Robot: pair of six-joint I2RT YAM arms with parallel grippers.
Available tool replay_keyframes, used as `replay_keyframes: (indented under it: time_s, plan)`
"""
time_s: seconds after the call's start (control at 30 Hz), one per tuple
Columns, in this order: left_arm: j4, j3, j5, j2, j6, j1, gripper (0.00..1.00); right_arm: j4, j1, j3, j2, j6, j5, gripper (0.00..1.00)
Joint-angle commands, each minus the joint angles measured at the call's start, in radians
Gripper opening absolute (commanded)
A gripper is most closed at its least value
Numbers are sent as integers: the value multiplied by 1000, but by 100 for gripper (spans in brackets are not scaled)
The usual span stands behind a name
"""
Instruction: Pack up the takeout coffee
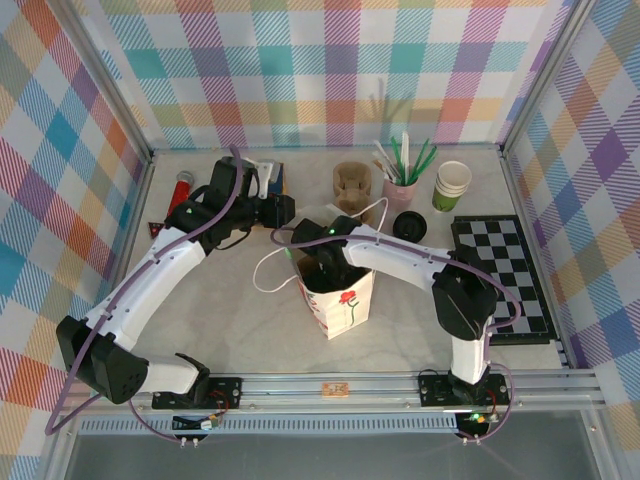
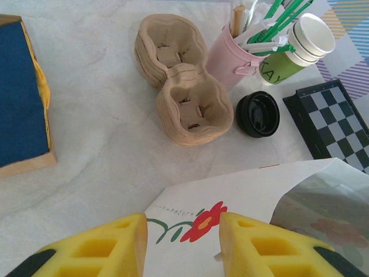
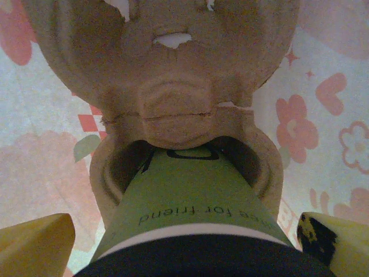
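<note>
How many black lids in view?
2. A loose lid lies on the table beside the chessboard. The second lid caps the green cup, which is seated in the pulp carrier inside the bag. Others may be hidden.

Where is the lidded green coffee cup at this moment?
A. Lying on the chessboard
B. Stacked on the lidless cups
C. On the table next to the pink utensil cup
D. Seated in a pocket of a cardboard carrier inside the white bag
D: the right wrist view shows the takeout coffee sitting in a pocket of the cardboard carrier, with the printed walls of the white bag around both.
</note>
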Motion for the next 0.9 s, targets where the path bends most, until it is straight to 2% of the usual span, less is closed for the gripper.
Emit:
replay_keyframes:
  time_s: [0.0, 0.87]
  plan:
    - [2, 26, -16, 4, 8, -12, 39, -62, -3, 44, -41, -3, 17, 99]
    - [-4, 41, -28, -3, 12, -14, 39, -192, 3, 207, -83, -19, 69, 99]
